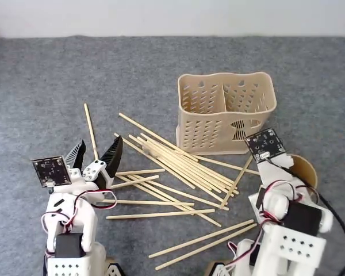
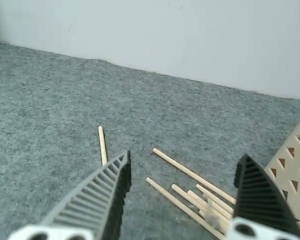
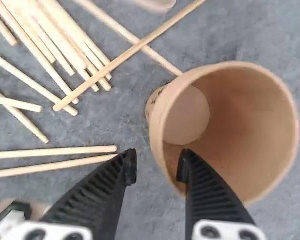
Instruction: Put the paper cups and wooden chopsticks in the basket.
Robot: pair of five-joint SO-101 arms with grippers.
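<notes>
Several wooden chopsticks [image 1: 178, 164] lie scattered on the grey carpet in front of the beige perforated basket [image 1: 227, 115]. One lone chopstick [image 1: 91, 131] points away from the pile, and my left gripper [image 1: 95, 152] stands open over its near end, holding nothing. In the left wrist view the gripper [image 2: 185, 160] spans that chopstick [image 2: 102, 145] and the pile's edge. A brown paper cup [image 3: 230, 125] sits tilted by the right arm, its mouth toward the wrist camera. My right gripper [image 3: 156, 160] straddles its rim, one finger inside and one outside, with a gap showing.
The basket has two compartments and stands upright at the back, a corner of it [image 2: 295, 155] visible beside the left gripper. More chopsticks [image 1: 204, 241] lie between the two arm bases. A white wall borders the carpet's far side.
</notes>
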